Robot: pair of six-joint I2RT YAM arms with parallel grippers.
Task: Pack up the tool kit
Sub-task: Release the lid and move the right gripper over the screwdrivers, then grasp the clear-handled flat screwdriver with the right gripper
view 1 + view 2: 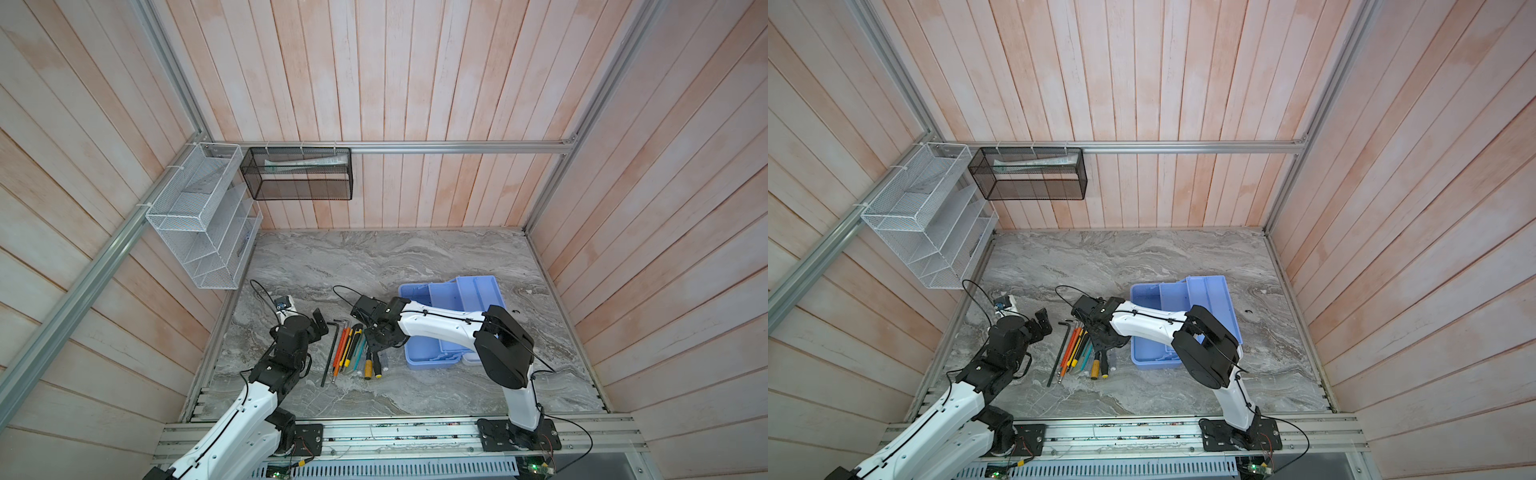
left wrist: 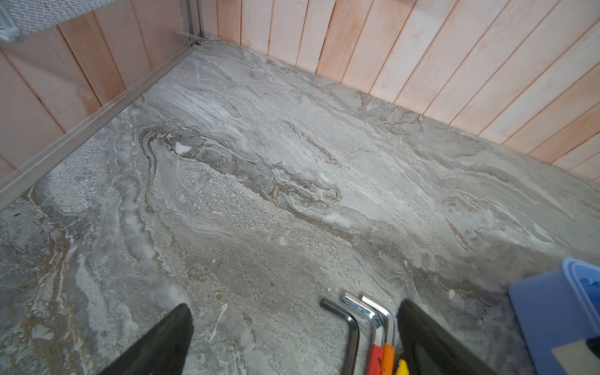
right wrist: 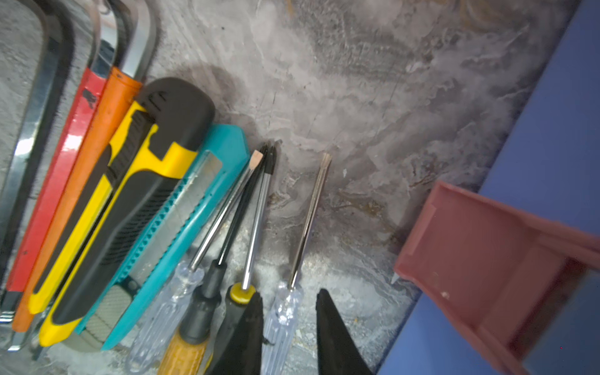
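Note:
The light blue tool kit box [image 1: 419, 355] [image 1: 1150, 357] stands open at the right, its trays [image 1: 478, 291] folded out; its pink handle [image 3: 480, 253] shows in the right wrist view. Left of it lie hex keys [image 1: 332, 353] [image 2: 352, 328], utility knives [image 3: 136, 181] and screwdrivers [image 1: 370, 368] in a row. My right gripper [image 3: 289, 293] [image 1: 374, 349] is low over the row, jaws a little apart around the clear-handled screwdriver [image 3: 282, 311], with a gap on one side. My left gripper [image 2: 293, 306] [image 1: 311, 326] hangs wide open and empty beside the hex keys.
A white wire basket [image 1: 199, 216] and a black mesh basket [image 1: 299, 174] hang on the walls at the back left. A small camera on a white mount [image 1: 284, 303] sits on the left arm. Wooden walls close in the marble table [image 1: 374, 257] on three sides.

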